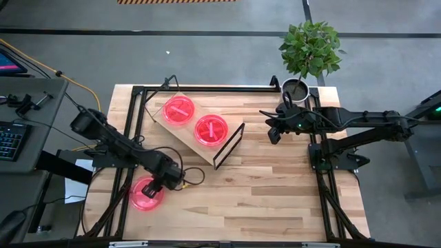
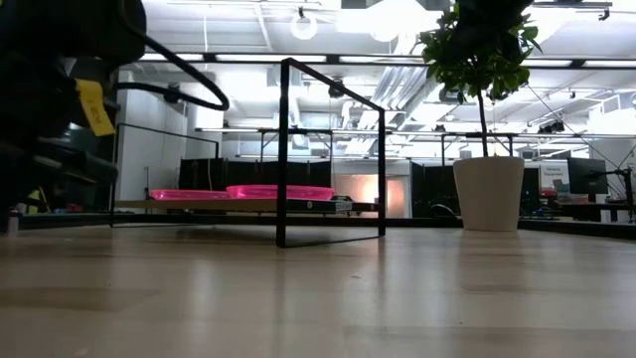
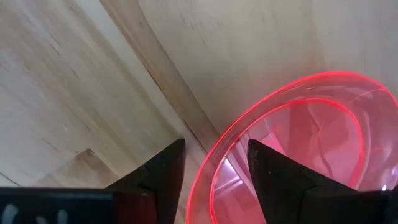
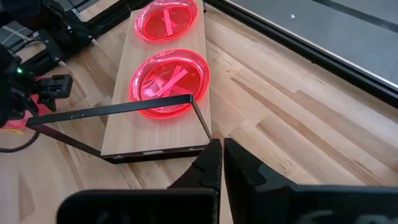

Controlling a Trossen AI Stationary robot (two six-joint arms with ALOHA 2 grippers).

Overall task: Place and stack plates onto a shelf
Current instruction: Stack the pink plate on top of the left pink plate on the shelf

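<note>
A pink-red plate, or a stack of them, (image 1: 143,196) lies flat on the table near its left near corner. My left gripper (image 1: 160,184) is over its far right rim, open. In the left wrist view the gripper (image 3: 217,171) has one finger inside the rim and one outside the plate (image 3: 311,124). No touch shows. Two more plates (image 1: 179,110) (image 1: 211,129) lie side by side on the wood shelf (image 1: 207,153), also seen in the right wrist view (image 4: 169,79). My right gripper (image 1: 273,136) waits shut, right of the shelf (image 4: 149,134).
The shelf's black frame (image 1: 229,145) rises at its right end and stands as a tall loop in the low view (image 2: 283,149). A potted plant (image 1: 309,52) stands at the table's far right corner. Bare tabletop (image 1: 262,200) spreads across the near middle and right.
</note>
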